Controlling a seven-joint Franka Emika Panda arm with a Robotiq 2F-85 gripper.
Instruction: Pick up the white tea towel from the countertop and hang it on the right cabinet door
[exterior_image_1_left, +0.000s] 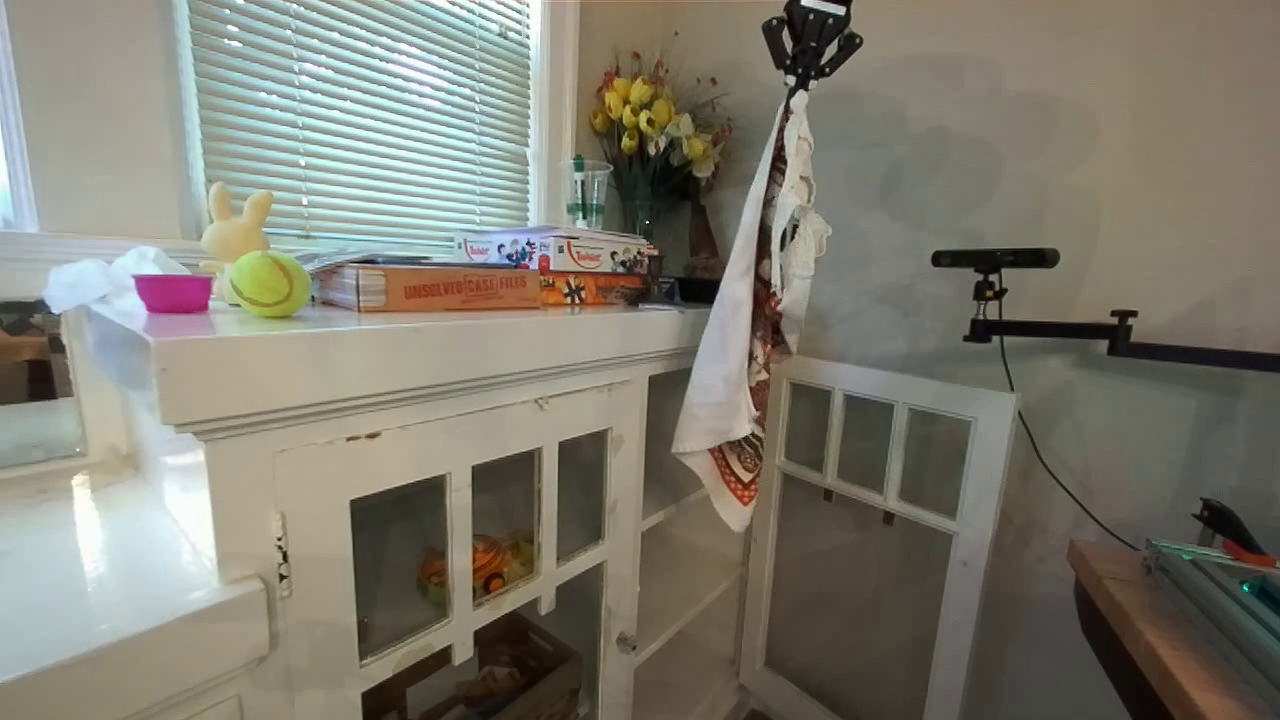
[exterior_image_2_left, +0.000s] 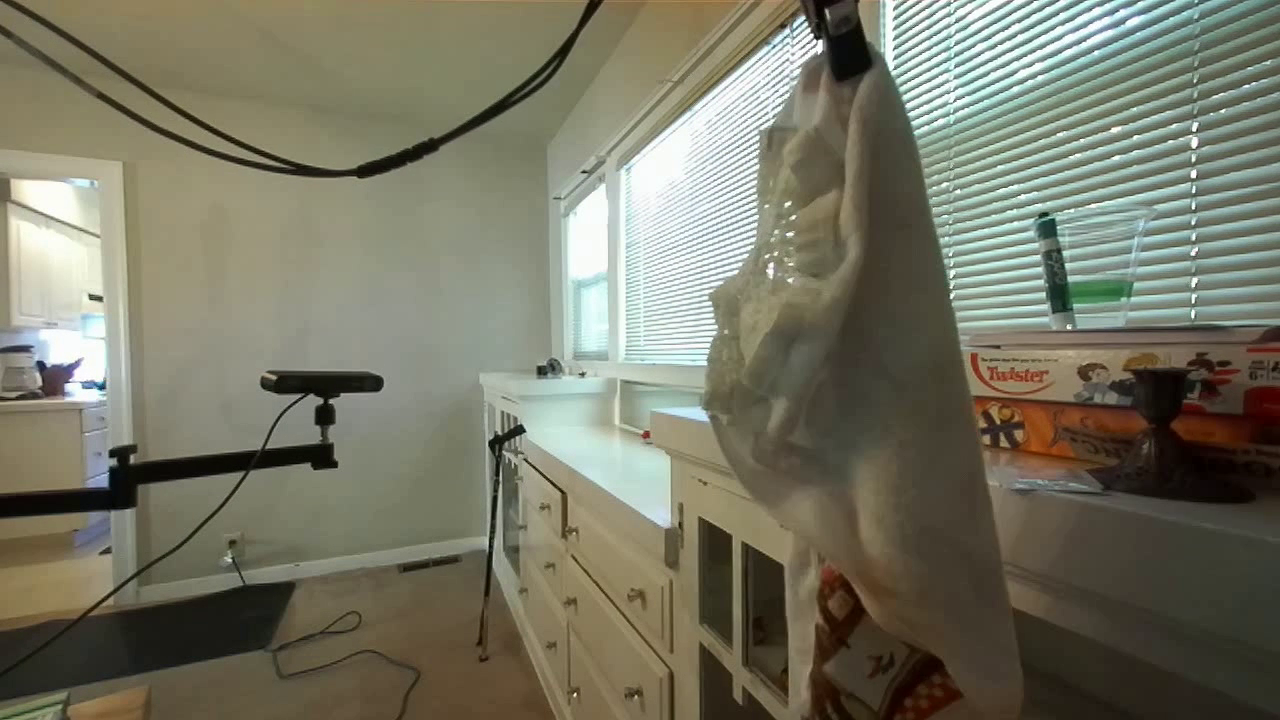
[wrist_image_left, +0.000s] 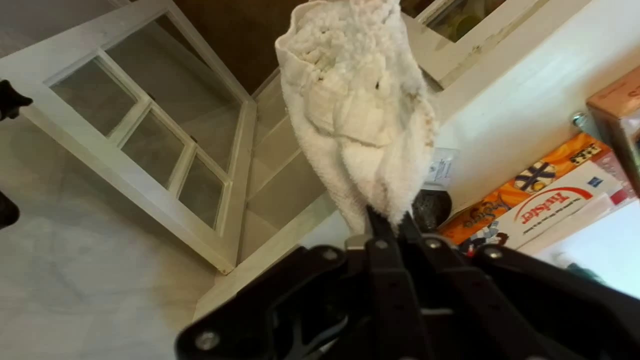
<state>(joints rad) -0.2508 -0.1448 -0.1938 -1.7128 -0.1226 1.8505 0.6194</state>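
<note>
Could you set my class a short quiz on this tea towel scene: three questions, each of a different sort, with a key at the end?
1. Fill in: the gripper is holding a white ____.
2. True or false: the right cabinet door stands open.
3. Multiple choice: in an exterior view, what colour is the bowl near the yellow-green ball? a) green b) pink c) black

Key: 1. tea towel; 2. true; 3. b

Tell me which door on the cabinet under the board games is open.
The right door in an exterior view: it stands swung out, exposing shelves. The left door, with an orange toy behind it, is shut.
</note>
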